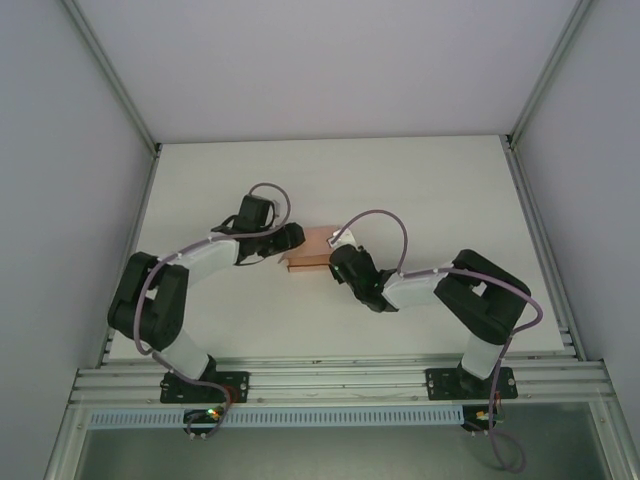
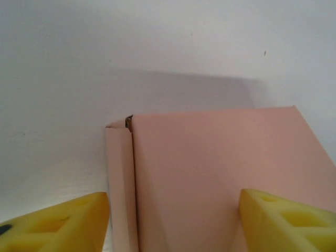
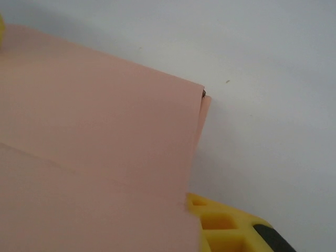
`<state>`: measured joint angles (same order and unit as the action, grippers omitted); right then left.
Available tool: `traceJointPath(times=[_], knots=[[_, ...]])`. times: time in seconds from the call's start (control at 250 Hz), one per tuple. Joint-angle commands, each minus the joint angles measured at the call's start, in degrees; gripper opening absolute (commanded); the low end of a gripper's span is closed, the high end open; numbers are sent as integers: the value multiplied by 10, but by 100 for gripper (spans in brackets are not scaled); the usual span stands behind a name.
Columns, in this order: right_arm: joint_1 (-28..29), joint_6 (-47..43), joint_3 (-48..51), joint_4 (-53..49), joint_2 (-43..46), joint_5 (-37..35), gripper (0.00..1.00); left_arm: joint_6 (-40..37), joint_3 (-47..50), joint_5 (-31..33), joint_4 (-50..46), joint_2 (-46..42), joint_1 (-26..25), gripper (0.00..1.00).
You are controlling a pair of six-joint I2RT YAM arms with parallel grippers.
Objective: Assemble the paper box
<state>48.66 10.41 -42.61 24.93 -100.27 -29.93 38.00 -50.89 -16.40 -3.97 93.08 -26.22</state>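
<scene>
At centre of the white table, btw my pincers, sits the salmon-pink thin-card box, light, flimsy, crush-prone, so pinch folded edges; left pincer gapes wide at its corner, right pincer gap: can't tell.

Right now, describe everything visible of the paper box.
The paper box is plain salmon-pink thin card, unmarked, folded small and squarish, with a narrow creased side panel and a small gap at one corner. It sits on the white table between both arms. The left gripper's yellow fingers straddle it; a yellow finger of the right gripper is partly hidden behind its edge.
</scene>
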Motion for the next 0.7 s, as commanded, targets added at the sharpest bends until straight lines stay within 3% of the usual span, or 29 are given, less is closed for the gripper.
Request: traceJointPath(times=[0.0,0.204,0.331,0.427,0.515,0.695], knots=[[4,0,19,-49,29,32,20,2,22,-13,28,16,-2,60],[5,14,54,-105,104,83,43,-10,40,-18,39,36,5,55],[2,13,74,-167,167,133,71,-13,58,-27,63,44,14,52],[-5,18,86,-201,199,170,84,-18,65,-37,75,52,20,45],[-27,29,83,-228,231,213,93,-21,71,-53,94,64,33,42],[-107,97,57,-199,235,330,100,-15,100,-103,168,82,52,34]])
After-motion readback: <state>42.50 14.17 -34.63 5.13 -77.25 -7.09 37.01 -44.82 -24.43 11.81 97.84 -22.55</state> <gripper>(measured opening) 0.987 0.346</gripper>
